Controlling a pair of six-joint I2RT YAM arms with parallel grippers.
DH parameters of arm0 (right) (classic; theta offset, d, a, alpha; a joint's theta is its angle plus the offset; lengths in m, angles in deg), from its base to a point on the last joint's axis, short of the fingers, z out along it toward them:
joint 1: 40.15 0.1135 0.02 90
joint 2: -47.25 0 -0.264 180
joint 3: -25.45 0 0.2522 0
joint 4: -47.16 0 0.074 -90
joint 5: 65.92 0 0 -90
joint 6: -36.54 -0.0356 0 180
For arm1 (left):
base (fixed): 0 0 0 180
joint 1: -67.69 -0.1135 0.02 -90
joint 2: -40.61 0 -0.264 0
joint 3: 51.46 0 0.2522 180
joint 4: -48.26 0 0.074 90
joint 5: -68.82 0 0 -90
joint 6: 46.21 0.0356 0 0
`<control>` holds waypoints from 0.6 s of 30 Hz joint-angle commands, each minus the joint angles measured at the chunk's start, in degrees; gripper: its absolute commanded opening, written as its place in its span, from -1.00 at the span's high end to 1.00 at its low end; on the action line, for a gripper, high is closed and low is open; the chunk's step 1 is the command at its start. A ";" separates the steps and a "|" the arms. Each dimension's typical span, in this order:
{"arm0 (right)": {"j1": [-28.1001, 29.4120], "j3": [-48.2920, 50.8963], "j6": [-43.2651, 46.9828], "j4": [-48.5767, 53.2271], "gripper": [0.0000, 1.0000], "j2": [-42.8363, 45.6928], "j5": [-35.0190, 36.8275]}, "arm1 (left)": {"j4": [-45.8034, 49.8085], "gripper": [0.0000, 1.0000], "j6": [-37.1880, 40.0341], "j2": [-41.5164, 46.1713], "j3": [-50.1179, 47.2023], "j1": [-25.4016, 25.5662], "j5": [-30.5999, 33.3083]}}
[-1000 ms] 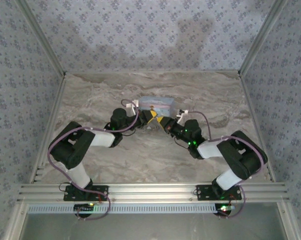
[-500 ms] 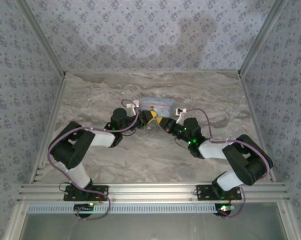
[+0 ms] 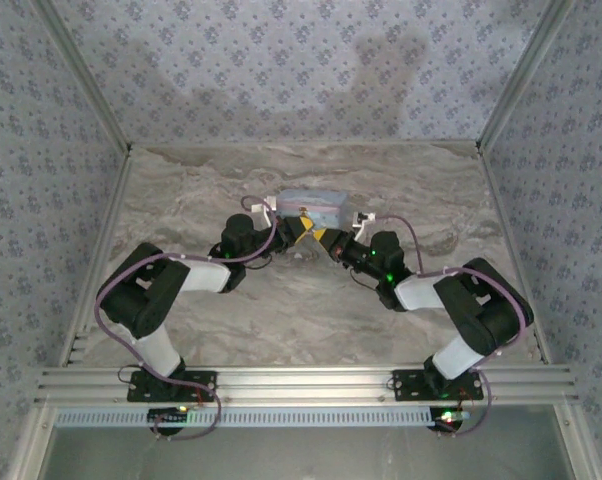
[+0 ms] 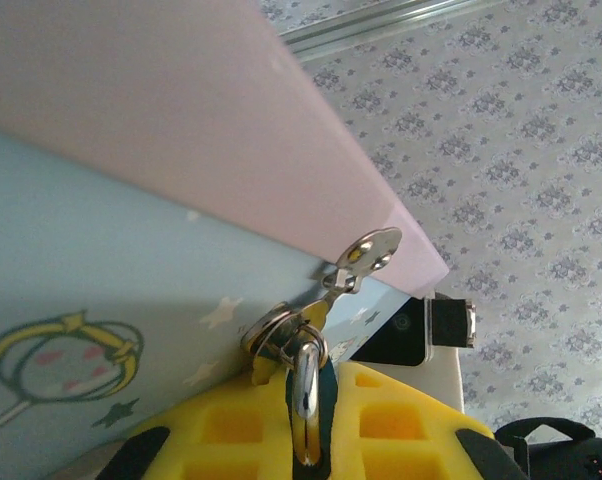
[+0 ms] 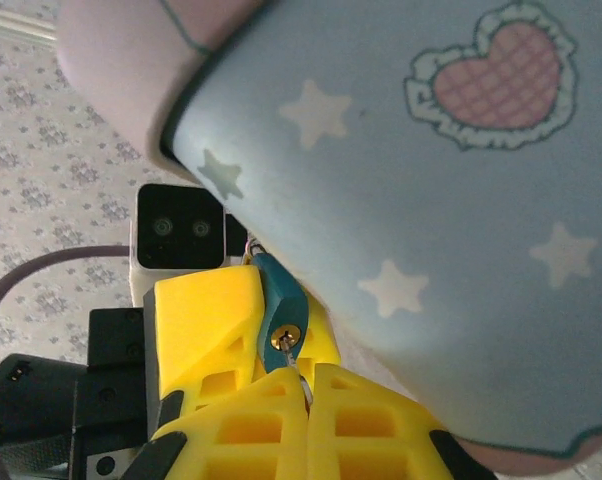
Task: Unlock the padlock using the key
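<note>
1. left gripper clamps the teal-blue round padlock, right up against the front of the pale blue cartoon-printed tin box;
2. right gripper, at that same tin front, is pinched fully closed; on what, can't tell;
3. shackle goes through the tin's silver clasp; best bet is to steady the lock and turn gently.

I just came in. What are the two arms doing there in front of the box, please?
Both arms meet in front of the pale blue tin. The left gripper is shut on the small teal padlock, with its shackle through the tin's metal clasp. The right gripper is shut, its tips right at the brass keyhole; whether they hold a key cannot be told.
</note>
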 commanded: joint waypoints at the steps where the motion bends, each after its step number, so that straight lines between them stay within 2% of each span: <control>1: 2.24 -4.49 7.70 2.08 1.00 1.94 -6.24 | -4.80 1.00 0.99 0.35 3.71 4.87 -13.71; 6: 1.90 -5.85 9.11 5.25 1.00 2.33 -8.13 | -4.31 1.00 1.06 0.35 4.13 4.89 -14.39; 15: 0.87 -7.62 -9.96 -8.24 1.00 -3.39 -11.15 | -4.17 1.00 0.75 -0.47 4.39 4.98 -15.36; 18: 0.71 -7.73 -12.23 -12.39 1.00 -4.80 -11.32 | -4.05 1.00 0.80 -0.45 4.39 4.99 -15.55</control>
